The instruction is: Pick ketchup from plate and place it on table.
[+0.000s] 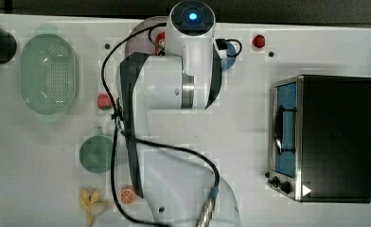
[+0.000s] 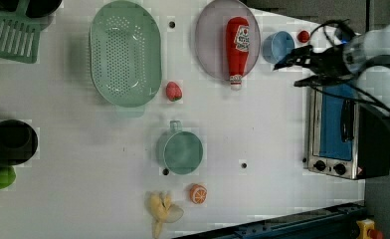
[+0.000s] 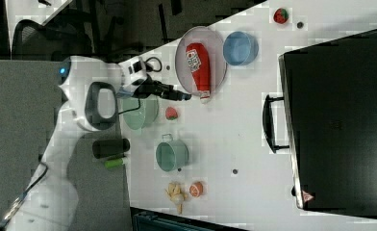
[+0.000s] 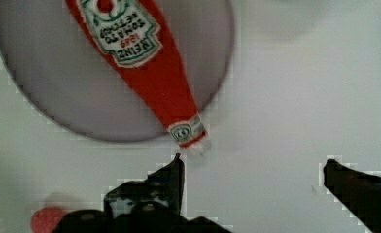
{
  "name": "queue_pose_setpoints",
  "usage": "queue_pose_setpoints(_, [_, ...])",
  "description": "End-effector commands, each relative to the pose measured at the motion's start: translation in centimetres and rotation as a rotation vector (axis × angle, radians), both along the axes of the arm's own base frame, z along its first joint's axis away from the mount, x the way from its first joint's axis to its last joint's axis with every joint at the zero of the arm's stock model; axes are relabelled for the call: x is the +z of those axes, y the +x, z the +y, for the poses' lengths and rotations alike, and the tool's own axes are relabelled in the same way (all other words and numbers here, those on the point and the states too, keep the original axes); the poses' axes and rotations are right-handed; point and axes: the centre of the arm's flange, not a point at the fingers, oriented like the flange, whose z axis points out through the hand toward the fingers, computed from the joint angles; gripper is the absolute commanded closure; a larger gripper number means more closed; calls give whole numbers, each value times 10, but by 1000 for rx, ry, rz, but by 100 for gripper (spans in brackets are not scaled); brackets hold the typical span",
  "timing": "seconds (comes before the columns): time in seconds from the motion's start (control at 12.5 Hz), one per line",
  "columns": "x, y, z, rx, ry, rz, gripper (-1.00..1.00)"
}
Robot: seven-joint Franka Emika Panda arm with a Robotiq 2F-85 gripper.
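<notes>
Ketchup: red bottle (image 2: 237,46) with white label, lying flat on the plate; body on the disc, pale cap end reaching over the rim onto the desk, seen in the left view and wrist view (image 4: 145,68).
Plate: dull mauve-grey round disc (image 2: 210,45), on the desk near its far edge in the left view; partly hidden under the arm in the top view.
Pincer: spread wide (image 4: 254,167), both dark fingers apart with nothing between them; the fingertips are well above the bottle, not touching it. In the right view it hangs (image 3: 179,95) just beside the plate's rim.
Desk: white top (image 2: 262,129) with a few small dark holes.
Blue bowl: small, round (image 2: 276,46), just beside the plate, toward the left view's right.
Green basket: perforated oval (image 2: 126,52), well apart from the plate, toward the left view's left.
Strawberry: small, red (image 2: 173,91), just beside the basket's rim, between basket and plate.
Green cup: handled, round (image 2: 180,149), mid-desk.
Orange half and banana: near the left view's lower edge (image 2: 198,193), (image 2: 163,211).
Toaster oven: black and steel box with blue front (image 2: 340,132), at the left view's right side.
Small red round object: (image 2: 303,36) beyond the blue bowl.
</notes>
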Motion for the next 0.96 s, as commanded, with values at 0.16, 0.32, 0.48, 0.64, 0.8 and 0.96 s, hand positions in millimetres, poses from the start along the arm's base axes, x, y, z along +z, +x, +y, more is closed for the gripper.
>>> queue_pose_setpoints(0.16, [-38, 23, 28, 336, 29, -152, -100])
queue_pose_setpoints(0.32, [-64, 28, 37, 394, 26, -201, -100])
queue_pose_setpoints(0.48, [-89, 29, 41, 420, 13, -210, -100])
queue_pose_setpoints(0.64, [-109, 32, 40, 449, -13, -225, -100])
queue_pose_setpoints(0.8, [-121, 38, 41, 466, -29, -264, -100])
queue_pose_setpoints(0.96, [-135, 37, 40, 465, -27, -262, -100])
